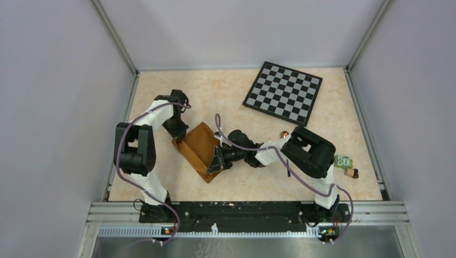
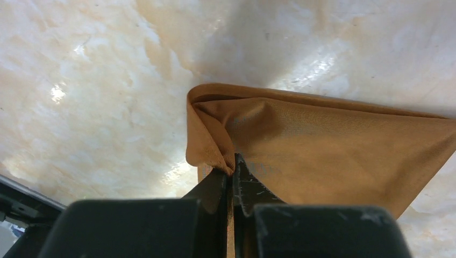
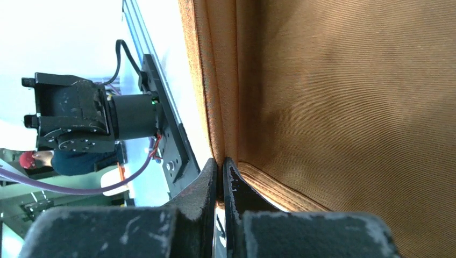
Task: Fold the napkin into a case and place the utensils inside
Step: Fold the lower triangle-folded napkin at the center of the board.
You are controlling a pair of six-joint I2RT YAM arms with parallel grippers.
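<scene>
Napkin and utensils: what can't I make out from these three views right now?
The utensils: top view shows only a reddish end and a dark blue handle by the right arm, which may hide the rest; neither wrist view shows them.
Layers of the napkin: right wrist view is too close; cloth runs off its edges.
Pinched napkin edges: hidden between the shut jaws in both wrist views.

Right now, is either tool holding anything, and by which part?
Both hold the napkin. The left tool pinches a bunched corner, and the right tool pinches a folded edge.
</scene>
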